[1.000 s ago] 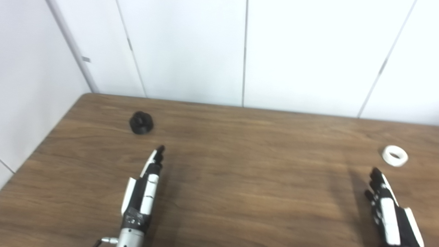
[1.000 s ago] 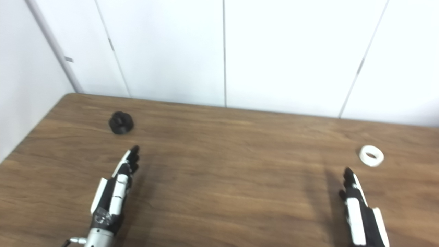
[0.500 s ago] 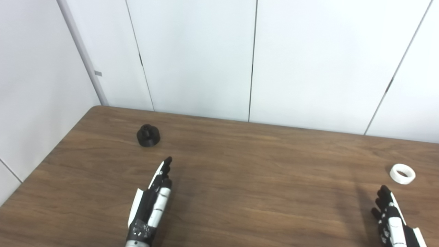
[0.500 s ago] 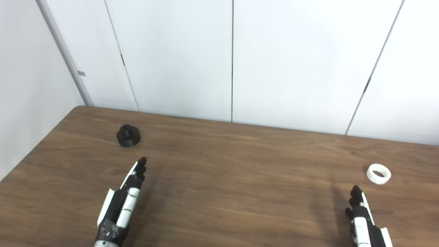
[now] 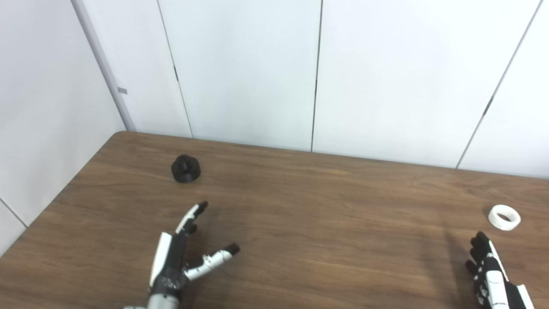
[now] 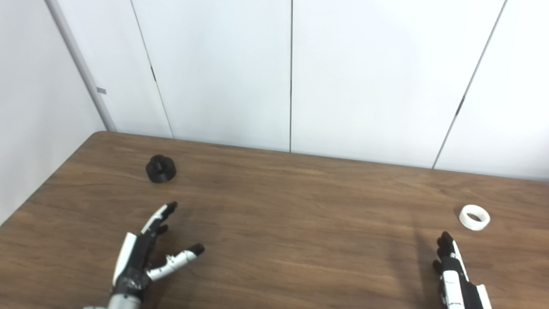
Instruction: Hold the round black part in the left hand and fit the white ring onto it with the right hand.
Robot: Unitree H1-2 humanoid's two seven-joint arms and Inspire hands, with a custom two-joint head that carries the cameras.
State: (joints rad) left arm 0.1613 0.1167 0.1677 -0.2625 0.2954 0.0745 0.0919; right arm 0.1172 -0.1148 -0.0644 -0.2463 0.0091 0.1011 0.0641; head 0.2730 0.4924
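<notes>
While neither piece has been picked up yet, both lie in plain sight on the brown table point(image 5: 300, 223): the round black part point(image 5: 185, 168) sits far out at about ten o'clock from the table's middle, and the white ring point(image 5: 504, 217) lies flat over at roughly three o'clock, the two well apart. The left hand point(image 5: 182, 257) hovers low at about seven o'clock, empty, its fingers point(image 5: 193, 213) stretched toward the black part and its thumb splayed wide to the side, so it looks ready to take something. The right hand point(image 5: 493, 274) comes in at the bottom corner, about four o'clock, just short of the ring; it holds nothing and its fingers look straight and close together, though much of it runs off the edge. To my eye the black part is a squat, stepped plastic piece with a narrower knob on top, likely light and stiff, and matte enough not to slip much. I would take it around the wide lower body, leaving the top free for the ring. The ring looks thin-walled, hard and very light, lying with its hole up; it could skate across the smooth wood if nudged, so a pinch across the wall from above, one finger inside the hole, seems the safer hold. Nothing about either looks fragile.
</notes>
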